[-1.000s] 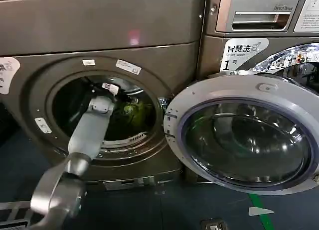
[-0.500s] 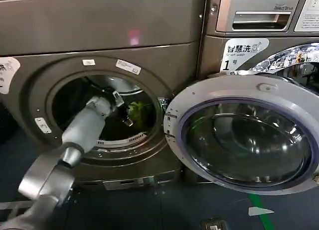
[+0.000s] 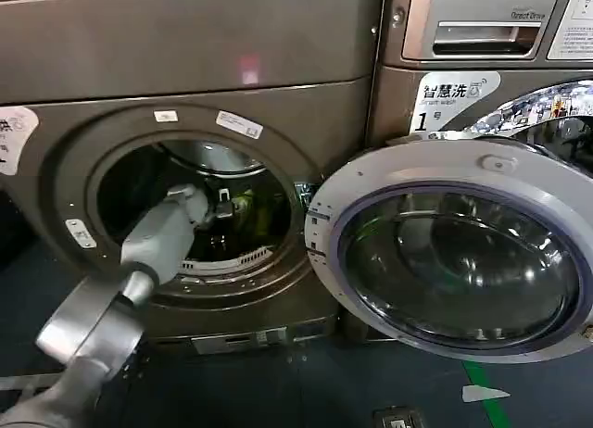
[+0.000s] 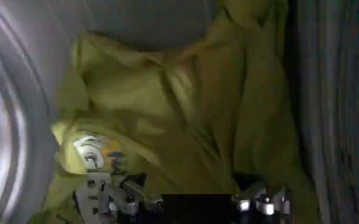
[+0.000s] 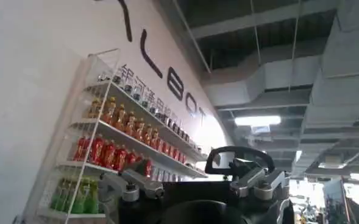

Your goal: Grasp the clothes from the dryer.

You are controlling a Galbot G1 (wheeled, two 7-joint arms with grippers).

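Two front-loading machines stand side by side in the head view: the large bronze-brown dryer [image 3: 185, 67] with a round porthole on the left, and a second machine with a shiny chrome door ring and LG panel [image 3: 491, 25] on the right. The dryer's silver-rimmed glass door [image 3: 454, 252] hangs swung wide open toward the right, covering the lower front of the neighbouring machine, just below a white sticker marked "1" [image 3: 454, 99]. The robot's grey left arm [image 3: 148, 252] reaches up from the lower left through the round mouth into the dark drum. Its left pincer [image 3: 225, 208] sits deep inside the drum, right beside a small soft garment of yellow-green fabric [image 3: 248, 206] that lies toward the right side of the drum's interior. In the left wrist view the left pincer [image 4: 191, 201] has its two fingers spread apart, with the crumpled yellow-green clothes [image 4: 185, 115] lying directly ahead of them against the drum's metal wall; a pale printed patch shows on the fabric close to one fingertip [image 4: 106, 192]. Whether the fingertips touch the cloth cannot be told. The right pincer [image 5: 197, 185], seen in the right wrist view, is raised and pointed away from the machines toward a white wall shelf of bottled drinks [image 5: 118, 146], its fingers standing spread with nothing between them.
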